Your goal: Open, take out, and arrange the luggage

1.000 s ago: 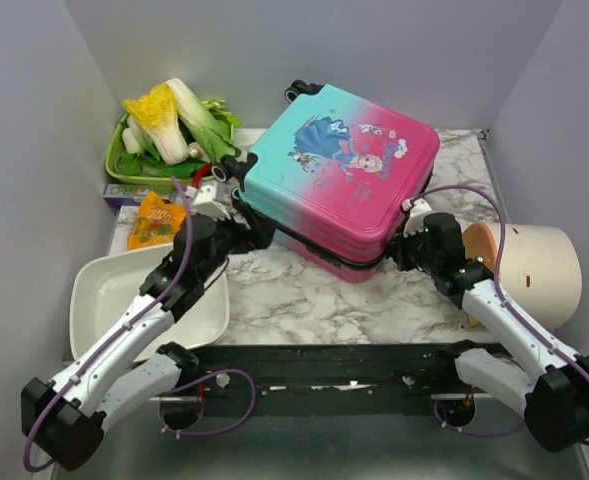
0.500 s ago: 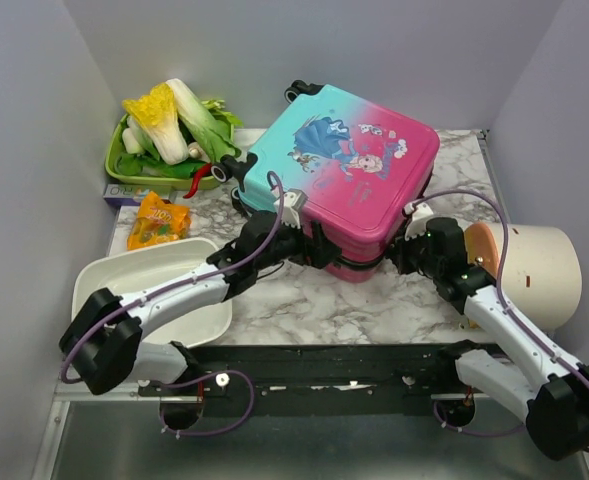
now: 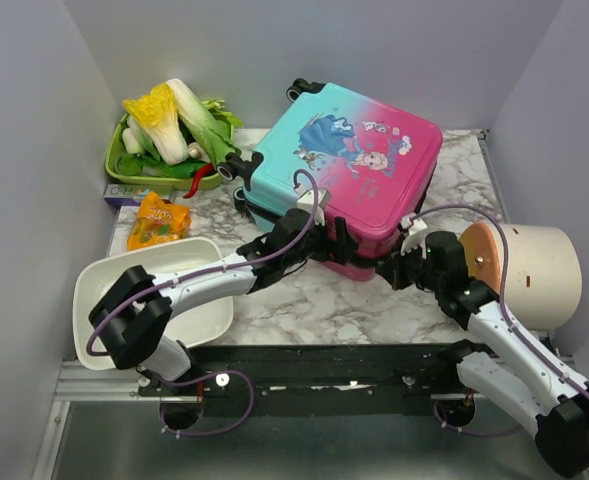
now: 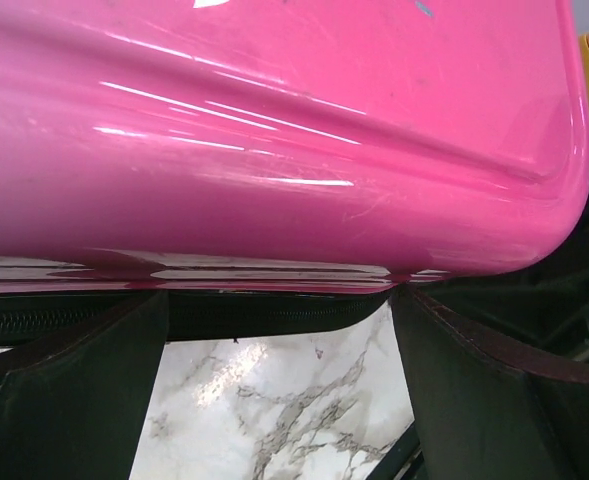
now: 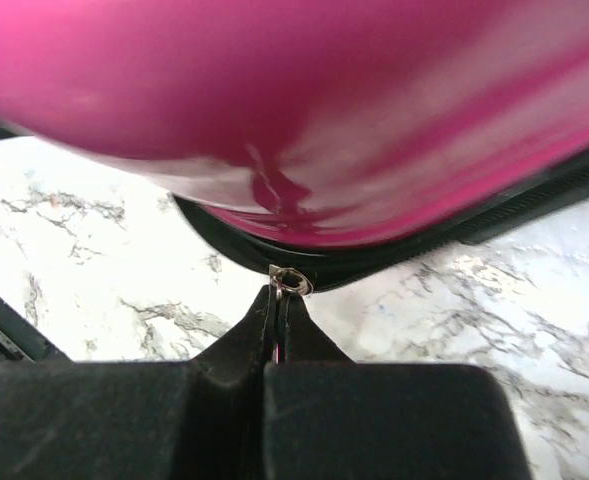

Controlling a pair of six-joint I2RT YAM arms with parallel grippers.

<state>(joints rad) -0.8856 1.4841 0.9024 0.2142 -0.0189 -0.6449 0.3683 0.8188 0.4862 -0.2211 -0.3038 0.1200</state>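
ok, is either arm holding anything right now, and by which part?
Right gripper: jaws shut on the luggage's metal zipper pull. Left gripper: jaws open at the pink shell's edge, holding nothing.

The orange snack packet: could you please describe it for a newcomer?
Start at the luggage on the marble table, then look left. The packet lies between the green vegetable tray and the white basin, the only flat orange thing there.

Marble table [image 3: 304,300] — luggage [image 3: 344,150], basin [image 3: 99,275], snack packet [image 3: 157,220]
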